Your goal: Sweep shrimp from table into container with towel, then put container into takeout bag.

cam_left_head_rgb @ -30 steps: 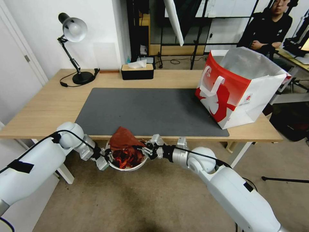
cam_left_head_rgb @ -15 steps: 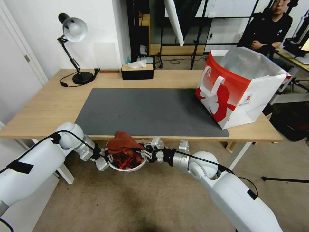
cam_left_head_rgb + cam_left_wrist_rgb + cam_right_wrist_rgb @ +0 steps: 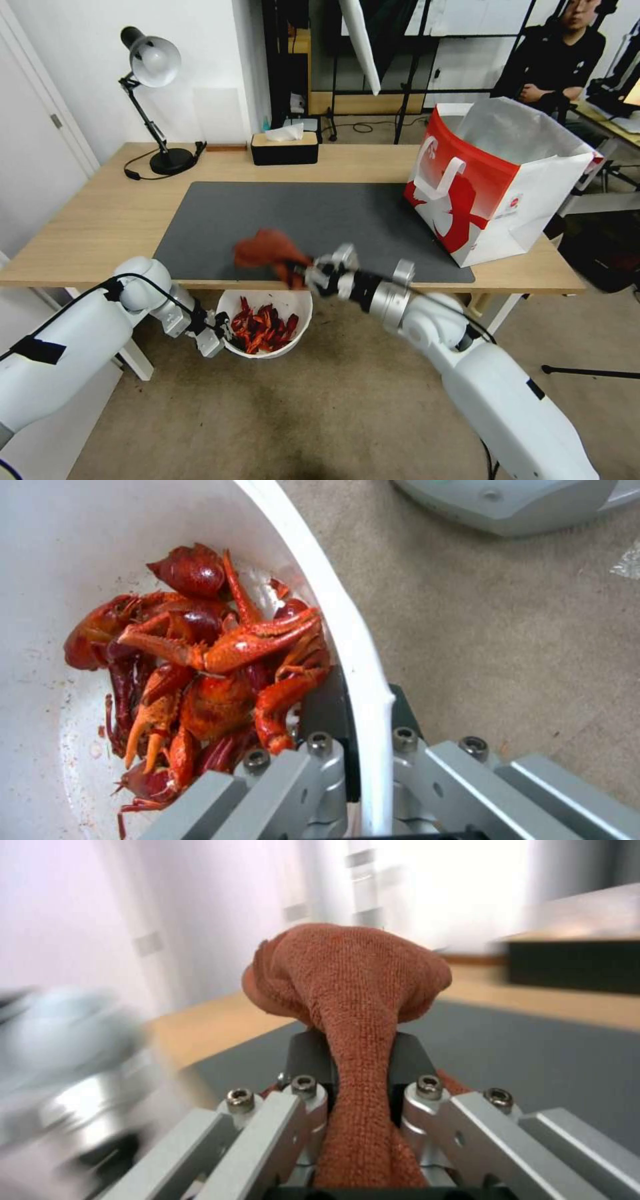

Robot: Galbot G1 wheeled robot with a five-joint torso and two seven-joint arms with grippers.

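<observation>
The white round container (image 3: 297,308) hangs just below the table's (image 3: 100,220) near edge, with red shrimp (image 3: 261,329) piled inside. My left gripper (image 3: 219,328) is shut on its rim, one finger inside and one outside the wall (image 3: 363,690); the shrimp (image 3: 213,665) lie against that wall. My right gripper (image 3: 298,272) is shut on the rust-red towel (image 3: 267,248) and holds it up over the near edge of the dark mat (image 3: 307,227). The towel (image 3: 353,1005) bulges out past the fingers. The red and white takeout bag (image 3: 493,187) stands open at the table's right end.
A black tissue box (image 3: 284,148) and a desk lamp (image 3: 155,100) stand along the table's far edge. The floor (image 3: 320,413) under the container is beige carpet. A white table leg (image 3: 137,360) is close behind my left arm.
My right gripper has lifted the towel out of the container, up and over the mat's near edge. The shrimp in the container are now uncovered. The left gripper keeps its hold on the rim.
</observation>
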